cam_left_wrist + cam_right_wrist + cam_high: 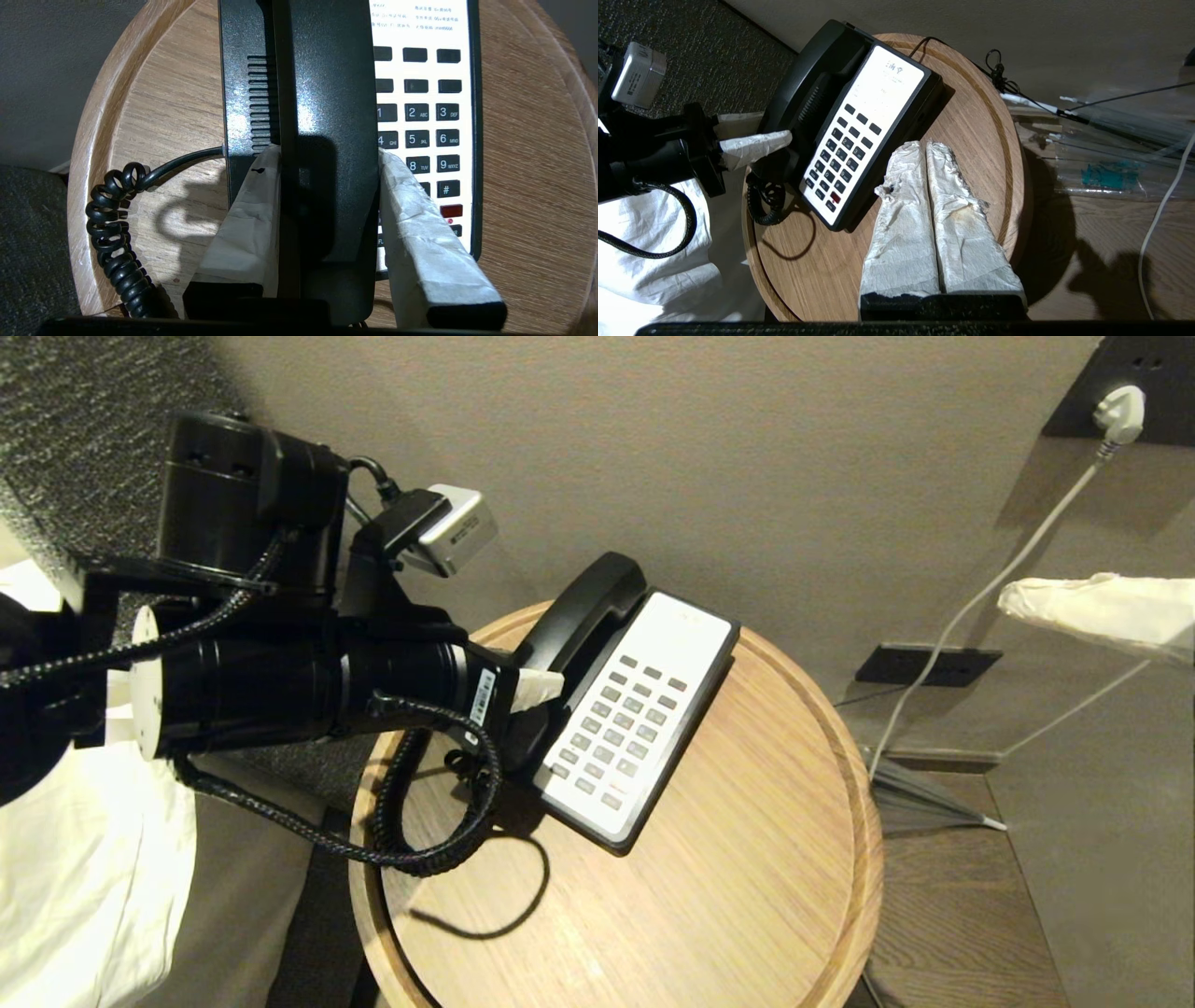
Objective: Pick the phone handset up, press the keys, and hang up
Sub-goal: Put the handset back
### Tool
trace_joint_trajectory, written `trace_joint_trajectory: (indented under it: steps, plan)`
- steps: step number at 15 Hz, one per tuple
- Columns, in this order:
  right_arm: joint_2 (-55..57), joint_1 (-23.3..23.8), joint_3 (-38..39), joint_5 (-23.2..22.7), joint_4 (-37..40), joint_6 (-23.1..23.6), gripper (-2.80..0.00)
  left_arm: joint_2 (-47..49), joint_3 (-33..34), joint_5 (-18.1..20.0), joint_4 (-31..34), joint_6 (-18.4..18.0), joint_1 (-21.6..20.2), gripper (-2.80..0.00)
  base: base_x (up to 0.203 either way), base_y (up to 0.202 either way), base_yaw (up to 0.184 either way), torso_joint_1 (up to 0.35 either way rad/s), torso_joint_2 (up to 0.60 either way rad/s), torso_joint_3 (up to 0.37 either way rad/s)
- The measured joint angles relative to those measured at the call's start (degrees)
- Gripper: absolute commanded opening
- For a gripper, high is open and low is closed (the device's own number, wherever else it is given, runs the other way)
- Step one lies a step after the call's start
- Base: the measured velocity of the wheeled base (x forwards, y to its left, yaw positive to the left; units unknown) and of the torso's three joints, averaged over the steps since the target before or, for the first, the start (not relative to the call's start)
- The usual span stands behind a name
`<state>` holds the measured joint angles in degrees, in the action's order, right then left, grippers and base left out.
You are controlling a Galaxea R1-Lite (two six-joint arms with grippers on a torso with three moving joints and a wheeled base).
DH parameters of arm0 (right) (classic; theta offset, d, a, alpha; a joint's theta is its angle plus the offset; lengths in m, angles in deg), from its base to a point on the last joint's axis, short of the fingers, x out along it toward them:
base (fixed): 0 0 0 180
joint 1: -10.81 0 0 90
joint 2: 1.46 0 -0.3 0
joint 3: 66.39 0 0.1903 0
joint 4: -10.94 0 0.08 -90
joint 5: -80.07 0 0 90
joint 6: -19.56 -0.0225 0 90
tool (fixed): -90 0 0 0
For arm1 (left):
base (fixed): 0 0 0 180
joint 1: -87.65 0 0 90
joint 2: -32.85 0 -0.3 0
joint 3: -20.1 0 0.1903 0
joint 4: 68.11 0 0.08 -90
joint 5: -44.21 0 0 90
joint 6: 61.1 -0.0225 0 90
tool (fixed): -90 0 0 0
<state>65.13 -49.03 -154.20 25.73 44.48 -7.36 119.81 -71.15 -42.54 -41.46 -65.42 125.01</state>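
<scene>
Straddling phone handset (327,116), left end effector (327,158) clamps it (still cradled).

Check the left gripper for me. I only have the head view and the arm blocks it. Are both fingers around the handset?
Observer: Yes. The left wrist view shows the left gripper straddling the phone handset, one finger against each side.
Operator: Lifted?
Observer: Not visibly. In the right wrist view it lies along the phone base.
Operator: Right gripper?
Observer: Its own wrist view shows the right gripper with fingers pressed together, holding nothing.
</scene>
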Motion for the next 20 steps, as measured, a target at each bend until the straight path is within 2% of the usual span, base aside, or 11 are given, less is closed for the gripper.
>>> trace_joint_trajectory:
  steps: [8,14,15,20]
  plan:
    - [0.2,0.0,-0.2,0.0,-0.1,0.0,-2.8,0.3,1.4,2.0,-0.7,0.1,-1.1,-2.8,0.0,0.0,0.0,0.0,0.0,0.0]
    - [0.6,0.0,-0.2,-0.1,-0.2,0.0,-2.8,1.2,1.7,1.8,-1.2,0.5,-1.2,-2.8,0.0,0.0,0.0,0.0,0.0,0.0]
    - [0.6,0.0,-0.2,-0.1,-0.2,0.0,-2.8,1.3,1.7,1.8,-1.2,0.6,-1.3,0.0,0.0,0.0,0.0,0.0,0.0,0.0]
    - [0.7,-0.1,0.0,0.0,-0.2,0.0,-2.8,1.8,0.6,1.6,-1.0,1.9,-1.4,0.0,0.0,0.0,0.0,0.0,0.0,0.0]
